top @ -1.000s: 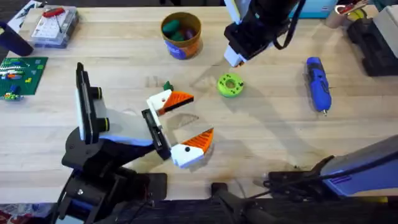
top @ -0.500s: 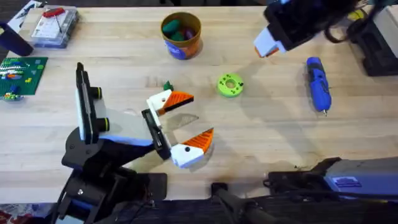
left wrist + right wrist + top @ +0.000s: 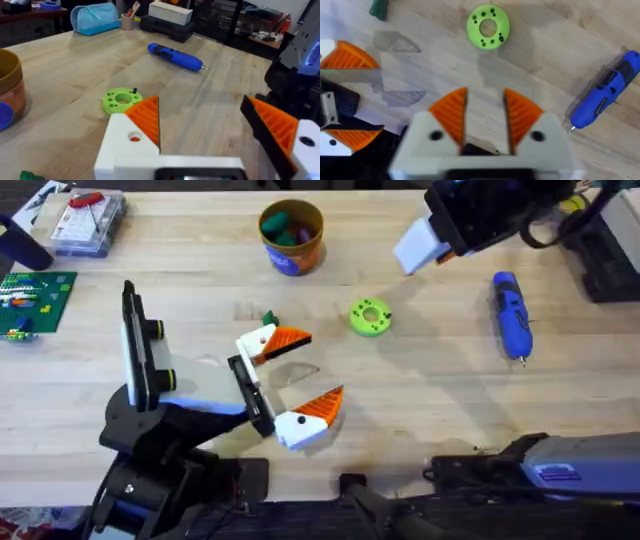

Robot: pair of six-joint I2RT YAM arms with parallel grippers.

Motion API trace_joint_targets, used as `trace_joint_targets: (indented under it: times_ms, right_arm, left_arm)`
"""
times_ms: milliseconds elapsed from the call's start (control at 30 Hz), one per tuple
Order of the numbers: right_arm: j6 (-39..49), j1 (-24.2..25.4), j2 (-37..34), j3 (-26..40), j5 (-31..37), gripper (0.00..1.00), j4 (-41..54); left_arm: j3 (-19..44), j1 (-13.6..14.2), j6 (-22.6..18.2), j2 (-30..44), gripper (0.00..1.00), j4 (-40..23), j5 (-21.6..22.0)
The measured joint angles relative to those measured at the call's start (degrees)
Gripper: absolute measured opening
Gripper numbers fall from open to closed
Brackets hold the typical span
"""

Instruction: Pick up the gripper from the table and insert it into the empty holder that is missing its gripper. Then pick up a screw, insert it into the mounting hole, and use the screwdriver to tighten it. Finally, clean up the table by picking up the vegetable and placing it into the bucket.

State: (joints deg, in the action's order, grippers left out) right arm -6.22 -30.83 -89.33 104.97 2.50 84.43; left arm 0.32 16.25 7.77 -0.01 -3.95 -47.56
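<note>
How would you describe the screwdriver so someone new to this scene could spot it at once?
Start at the table, the broad light wooden top, and go to its right side, past the lime-green ring disc. The screwdriver lies flat there on bare wood, touching nothing. It is the blue pen-shaped tool with a thin metal tip, unlike the small red-handled tool at the far left corner.

The blue screwdriver (image 3: 511, 314) lies flat on the table (image 3: 420, 395) — orange-yellow bucket (image 3: 291, 237) upright, well apart.

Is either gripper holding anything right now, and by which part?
Nothing is held. The left gripper is open above the table; the right gripper is open and empty, with the screwdriver untouched.
</note>
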Motion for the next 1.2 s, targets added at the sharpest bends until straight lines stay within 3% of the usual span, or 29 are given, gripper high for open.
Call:
trace_joint_targets:
  times_ms: [100, 133, 167, 333, 500, 700, 967, 1200]
  right_arm:
    - [-0.7, 0.0, 0.0, 0.0, 0.0, 0.875, -0.8]
    - [-0.9, 0.0, 0.0, 0.0, 0.0, 0.963, -1.2]
    - [-1.2, 0.0, 0.0, 0.0, 0.0, 0.986, -1.6]
    - [-4.1, 0.0, 3.3, -4.9, 3.0, 0.991, -3.5]
    - [-7.3, 0.0, 14.2, -18.5, 5.3, 0.991, -12.2]
    - [-10.0, 0.0, 22.7, -29.9, 5.9, 0.991, -14.8]
    - [-11.8, 0.0, 23.7, -39.9, 4.8, 0.991, -20.9]
    - [-11.8, 0.0, 23.7, -40.7, 4.7, 0.991, -24.5]
  left_arm:
    - [0.0, 0.0, 0.0, 0.0, 0.986, 0.0, 0.0]
    - [0.0, 0.0, 0.0, 0.0, 0.986, 0.0, 0.0]
    - [0.0, 0.0, 0.0, 0.0, 0.986, 0.0, 0.0]
    - [0.0, 0.0, 0.0, 0.0, 0.986, 0.0, 0.0]
    - [0.0, 0.0, 0.0, 0.0, 0.986, 0.0, 0.0]
    - [0.0, 0.0, 0.0, 0.0, 0.986, 0.0, 0.0]
    - [0.0, 0.0, 0.0, 0.0, 0.986, 0.0, 0.0]
    - [0.0, 0.0, 0.0, 0.0, 0.987, 0.0, 0.0]
